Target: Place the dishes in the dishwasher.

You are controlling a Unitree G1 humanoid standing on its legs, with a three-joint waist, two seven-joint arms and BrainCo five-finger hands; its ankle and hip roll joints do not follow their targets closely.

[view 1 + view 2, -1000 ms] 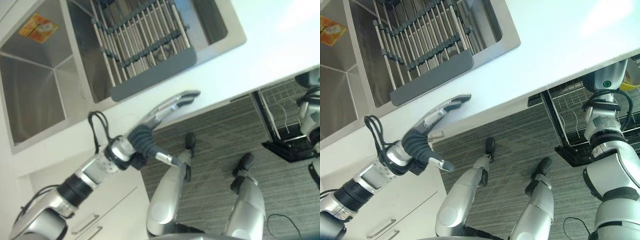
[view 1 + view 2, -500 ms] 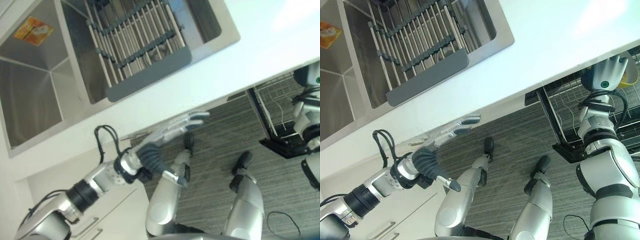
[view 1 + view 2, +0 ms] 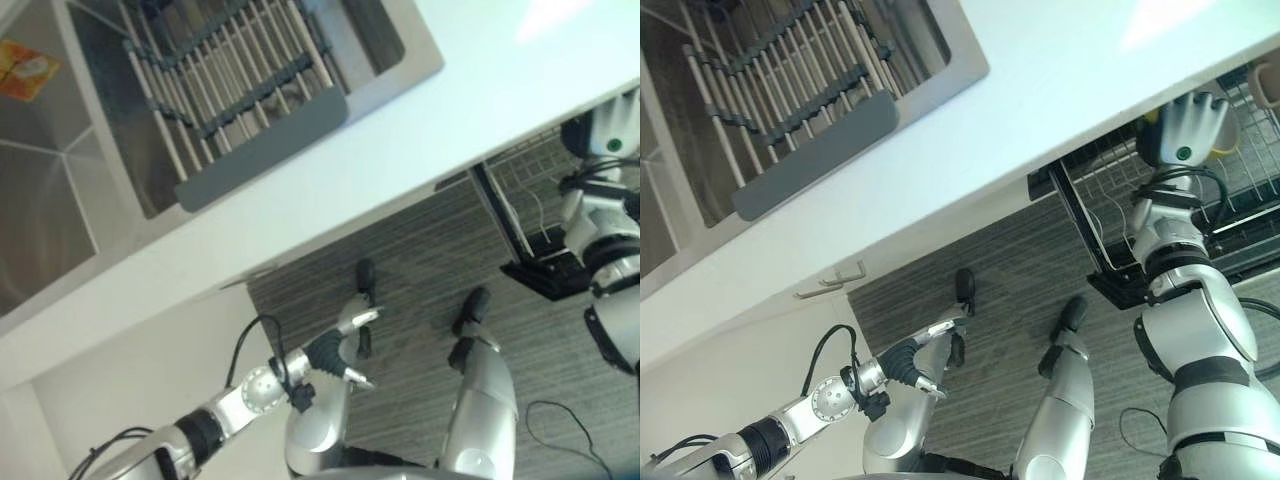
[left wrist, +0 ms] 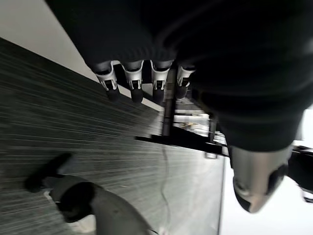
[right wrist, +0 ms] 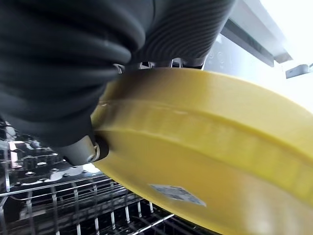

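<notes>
A yellow plate (image 5: 205,161) is gripped between the thumb and fingers of the right hand (image 5: 73,63), held above the dishwasher rack (image 5: 73,205) for loading, while the left hand (image 4: 161,73) is kept empty, its fingers relaxed.

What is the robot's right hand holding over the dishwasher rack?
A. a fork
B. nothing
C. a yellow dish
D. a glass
C: the right hand is clamped on a yellow dish, with the wire rack just beneath it.
</notes>
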